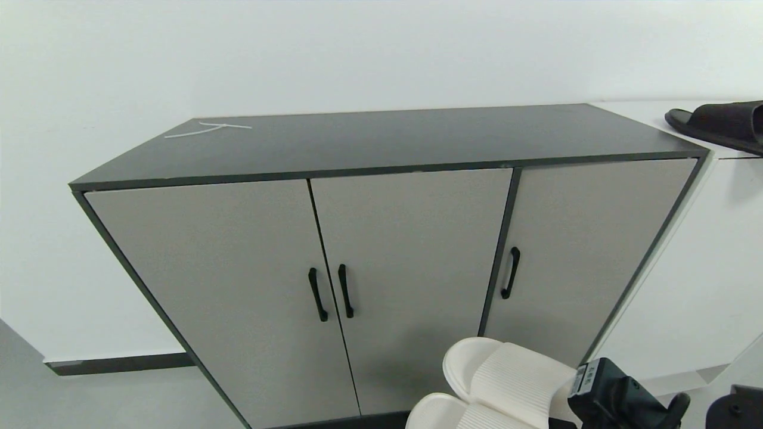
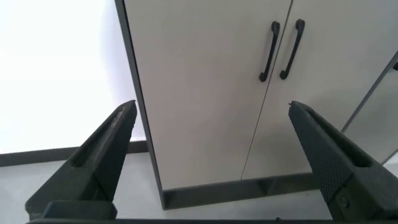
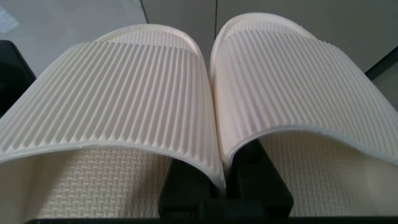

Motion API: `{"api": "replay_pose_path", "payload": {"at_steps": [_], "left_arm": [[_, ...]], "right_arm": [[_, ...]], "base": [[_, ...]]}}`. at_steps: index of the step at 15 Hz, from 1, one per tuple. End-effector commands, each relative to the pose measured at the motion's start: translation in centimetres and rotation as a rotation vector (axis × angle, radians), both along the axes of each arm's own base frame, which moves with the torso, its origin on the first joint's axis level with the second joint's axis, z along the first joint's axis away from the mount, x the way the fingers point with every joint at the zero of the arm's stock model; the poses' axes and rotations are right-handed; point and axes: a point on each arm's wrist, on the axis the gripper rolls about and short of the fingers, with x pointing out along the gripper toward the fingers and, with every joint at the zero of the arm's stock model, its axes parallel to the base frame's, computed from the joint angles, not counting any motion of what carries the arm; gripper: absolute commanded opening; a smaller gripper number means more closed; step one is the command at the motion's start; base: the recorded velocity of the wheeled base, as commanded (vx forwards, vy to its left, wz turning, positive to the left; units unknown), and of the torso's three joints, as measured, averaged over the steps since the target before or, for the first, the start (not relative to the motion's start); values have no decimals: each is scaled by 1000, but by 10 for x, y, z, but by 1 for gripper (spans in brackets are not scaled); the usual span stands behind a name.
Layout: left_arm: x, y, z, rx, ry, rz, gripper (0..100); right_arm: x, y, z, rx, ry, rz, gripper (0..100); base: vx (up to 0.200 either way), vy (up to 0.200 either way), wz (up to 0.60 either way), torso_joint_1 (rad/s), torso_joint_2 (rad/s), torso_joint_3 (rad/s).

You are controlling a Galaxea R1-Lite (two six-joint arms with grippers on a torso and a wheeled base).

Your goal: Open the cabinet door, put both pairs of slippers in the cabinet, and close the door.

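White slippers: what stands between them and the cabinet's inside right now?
The shut middle door and right door. The head view shows the white slippers held in front of them.

Plain white wall (image 1: 381, 53) behind, unmarked, evenly lit. Smooth grey floor (image 1: 89, 399). Dark baseboard (image 1: 119, 363) along the wall foot at left. Cabinet (image 1: 387, 137) stands against the wall: black top and frame, three grey doors (image 1: 208, 268), all shut, black handles (image 1: 317, 294). Thin white strip (image 1: 205, 128) lies on the top near its left rear corner. White unit (image 1: 703, 268) just beside the cabinet at right. Soft, diffuse light.
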Motion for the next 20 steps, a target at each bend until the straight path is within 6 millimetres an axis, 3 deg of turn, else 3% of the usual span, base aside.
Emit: {"api": "replay_pose_path", "payload": {"at_steps": [1,10,20], "left_arm": [[0,0,0,-1,0,0,100],[0,0,0,0,0,0,100],[0,0,0,0,0,0,100]], "right_arm": [[0,1,-1,-2,2,2,0],[0,1,-2,-9,6,2,0],[-1,-1,-7,-31,17,4,0]], "base": [[0,0,600,2,2,-2],[0,0,0,-8,23,14],[0,0,0,-130,405,273]]}}
